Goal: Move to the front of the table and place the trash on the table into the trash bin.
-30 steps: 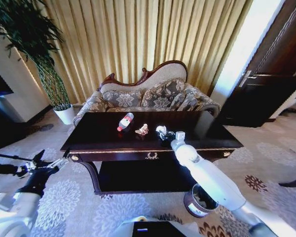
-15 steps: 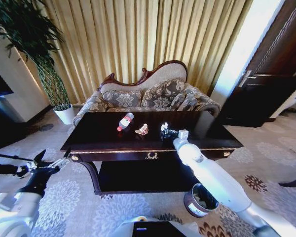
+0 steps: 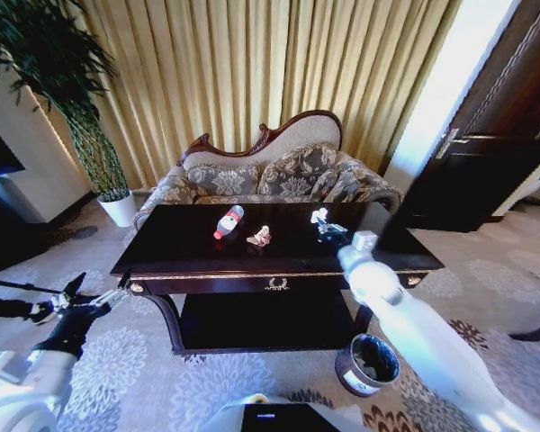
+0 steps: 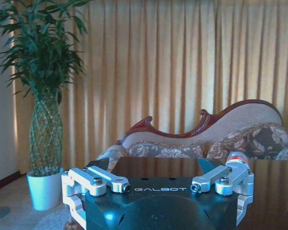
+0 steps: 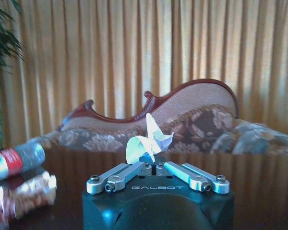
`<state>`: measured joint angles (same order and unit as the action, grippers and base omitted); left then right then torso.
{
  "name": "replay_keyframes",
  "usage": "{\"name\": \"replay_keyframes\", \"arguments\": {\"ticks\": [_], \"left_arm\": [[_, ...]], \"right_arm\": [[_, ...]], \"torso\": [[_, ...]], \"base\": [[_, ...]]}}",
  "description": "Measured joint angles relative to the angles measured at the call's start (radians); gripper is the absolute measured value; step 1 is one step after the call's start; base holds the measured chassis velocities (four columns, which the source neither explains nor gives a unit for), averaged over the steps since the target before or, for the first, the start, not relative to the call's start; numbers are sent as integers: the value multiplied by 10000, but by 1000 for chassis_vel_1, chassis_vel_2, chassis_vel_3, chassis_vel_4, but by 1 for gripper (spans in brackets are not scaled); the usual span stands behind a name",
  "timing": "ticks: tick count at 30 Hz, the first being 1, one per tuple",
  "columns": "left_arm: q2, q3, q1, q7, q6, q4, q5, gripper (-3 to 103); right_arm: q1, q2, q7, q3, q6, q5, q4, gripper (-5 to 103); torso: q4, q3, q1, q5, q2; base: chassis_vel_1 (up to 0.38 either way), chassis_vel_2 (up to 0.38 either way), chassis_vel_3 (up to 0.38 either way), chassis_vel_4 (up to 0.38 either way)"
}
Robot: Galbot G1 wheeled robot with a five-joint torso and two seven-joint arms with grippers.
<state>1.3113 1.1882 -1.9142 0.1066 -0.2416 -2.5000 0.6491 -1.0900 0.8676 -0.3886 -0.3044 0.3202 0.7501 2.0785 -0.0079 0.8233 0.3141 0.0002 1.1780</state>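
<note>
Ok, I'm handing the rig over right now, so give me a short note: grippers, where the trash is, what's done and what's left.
Right gripper: shut on a white paper wad, held above the table at its right side.
Left gripper: open, empty, parked above table height, left of the table.
On the table: bottle and pinkish wad, near the middle.
Trash bin: on the floor by the table's front right corner.
Done: one wad picked up.
Left: drop it in the bin, then the bottle and the pinkish wad.
</note>
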Motion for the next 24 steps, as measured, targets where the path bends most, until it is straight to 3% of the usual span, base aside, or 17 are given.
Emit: {"name": "replay_keyframes", "arguments": {"ticks": [12,24], "left_arm": [[-1030,31,171,-69,34,186,683,100],[-1331,16,607,-505,-413,466,1083,100]], "right_arm": [[-2274,953,35,-1196,-373,-1238,859,0],[-4331,1223,326,-3097,-621,-1288,2098,0]], "torso": [[4,0,0,-1,0],[4,0,0,-2,0]], "base": [[0,0,0,0],[0,0,0,0]]}}
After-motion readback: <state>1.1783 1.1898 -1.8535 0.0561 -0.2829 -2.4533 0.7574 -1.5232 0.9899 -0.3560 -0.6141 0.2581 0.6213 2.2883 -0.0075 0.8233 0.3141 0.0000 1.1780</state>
